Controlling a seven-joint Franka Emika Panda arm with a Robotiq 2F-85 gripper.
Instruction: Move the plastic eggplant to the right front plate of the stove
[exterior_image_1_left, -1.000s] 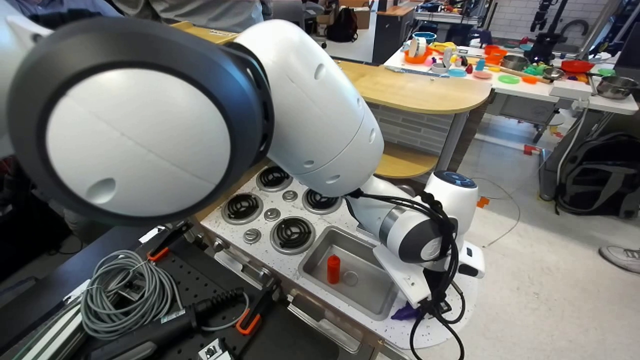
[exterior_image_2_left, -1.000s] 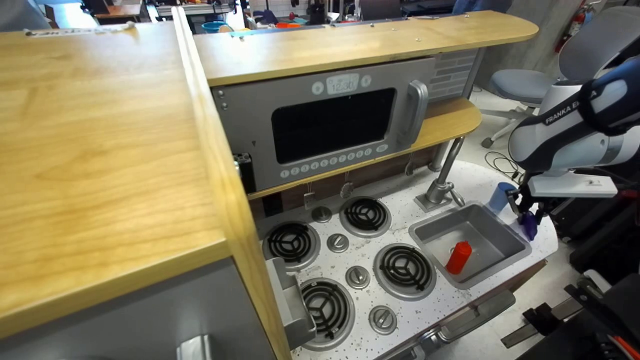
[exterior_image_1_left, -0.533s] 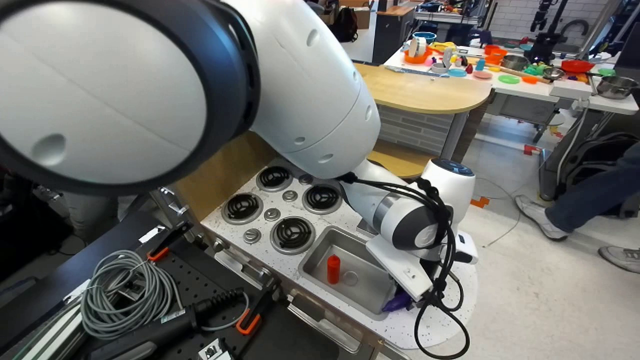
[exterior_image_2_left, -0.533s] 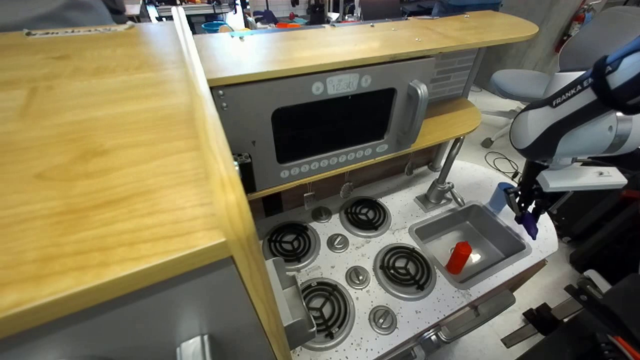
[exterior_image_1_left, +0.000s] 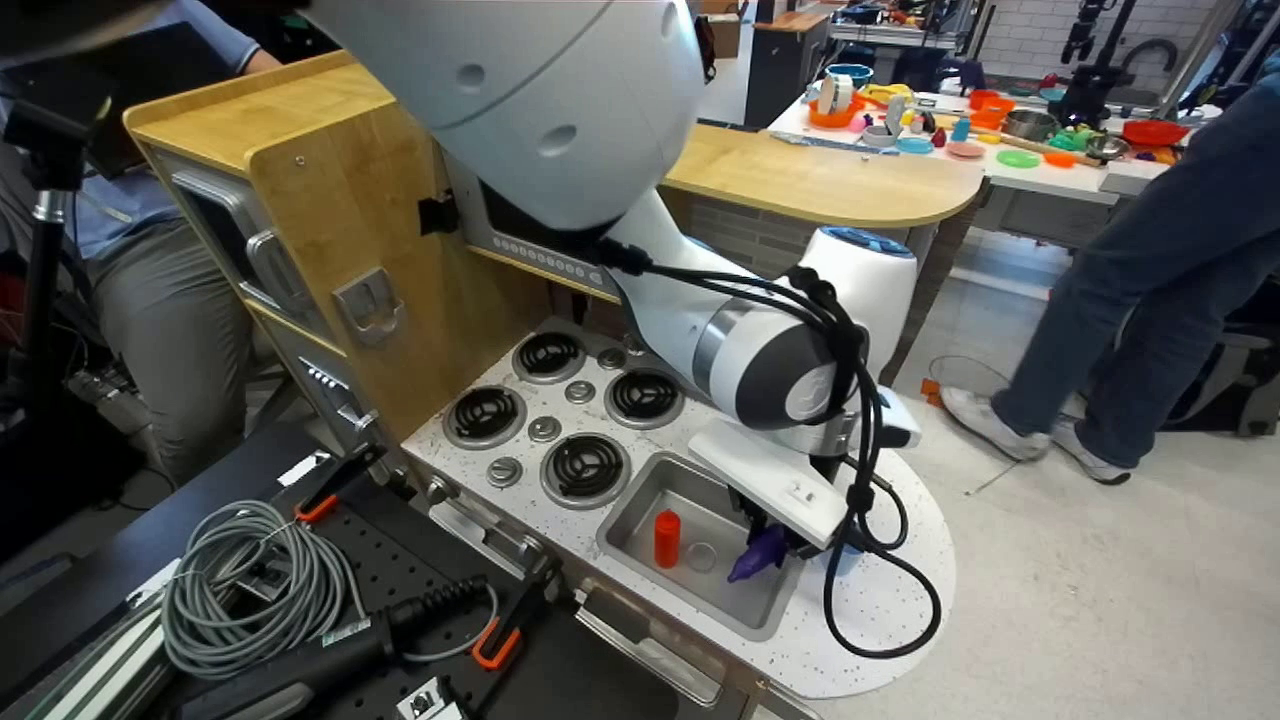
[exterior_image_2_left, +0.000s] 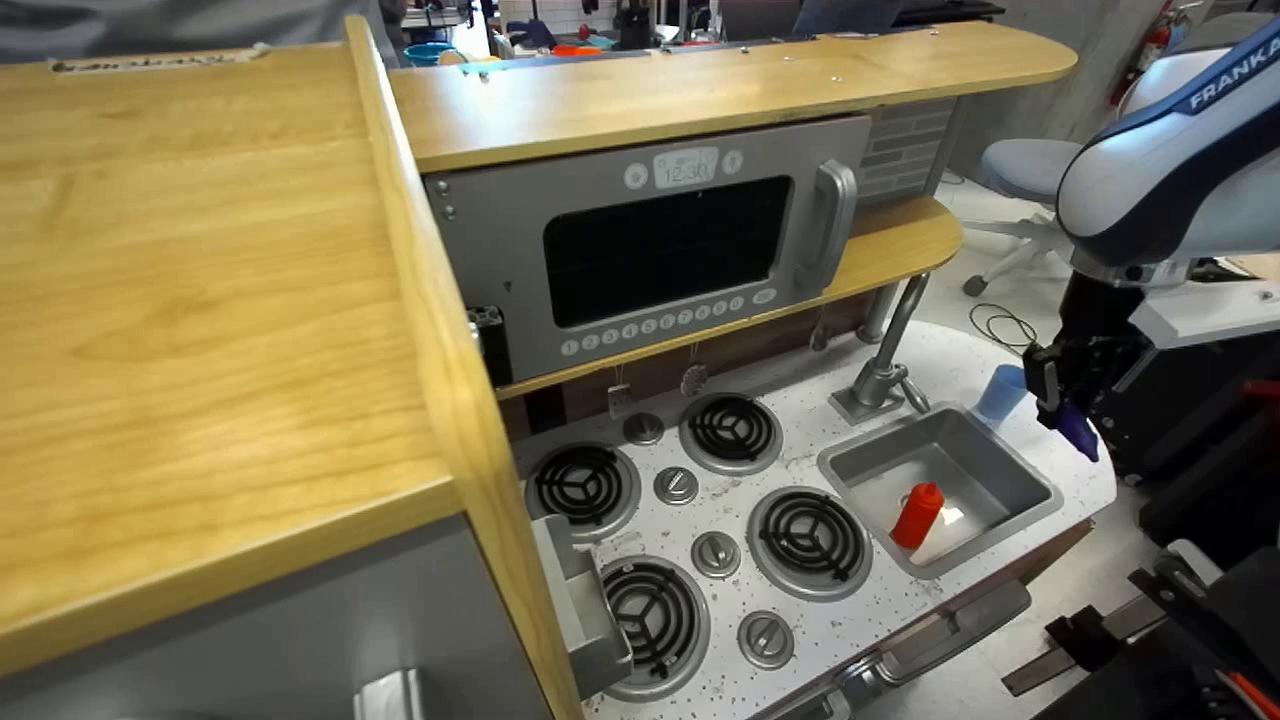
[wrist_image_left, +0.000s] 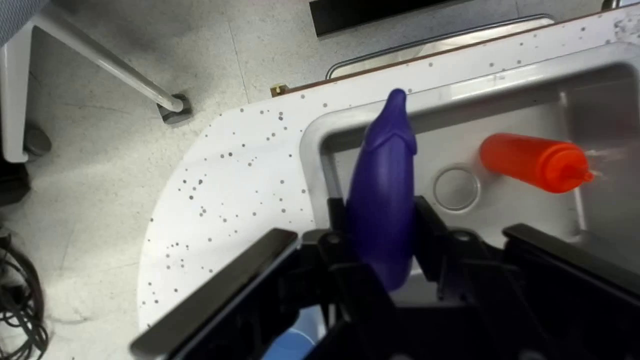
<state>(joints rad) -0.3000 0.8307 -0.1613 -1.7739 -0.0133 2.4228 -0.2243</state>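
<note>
The purple plastic eggplant (wrist_image_left: 382, 195) is held between the two fingers of my gripper (wrist_image_left: 380, 220) in the wrist view, its narrow tip pointing away from the wrist. The eggplant shows in both exterior views (exterior_image_1_left: 760, 553) (exterior_image_2_left: 1078, 432), hanging tip-down at a tilt, raised above the counter near the sink's outer end. My gripper (exterior_image_2_left: 1066, 395) is shut on its thick end. The stove (exterior_image_1_left: 525, 435) has burners in two rows. The right front plate (exterior_image_1_left: 586, 470), also visible here (exterior_image_2_left: 809, 543), is the black burner nearest the sink and the front edge; nothing lies on it.
A grey sink (exterior_image_2_left: 850, 478) lies between the eggplant and the burners; a red bottle (exterior_image_1_left: 667, 538) stands in it. A blue cup (exterior_image_2_left: 1001, 392) stands by the sink's outer end. A faucet (exterior_image_2_left: 878, 380) rises behind the sink. A microwave (exterior_image_2_left: 650, 240) and shelf overhang the back.
My gripper has lifted the eggplant off the counter beside the sink and raised it higher. The arm has risen. A person has walked in at the far right of an exterior view.
</note>
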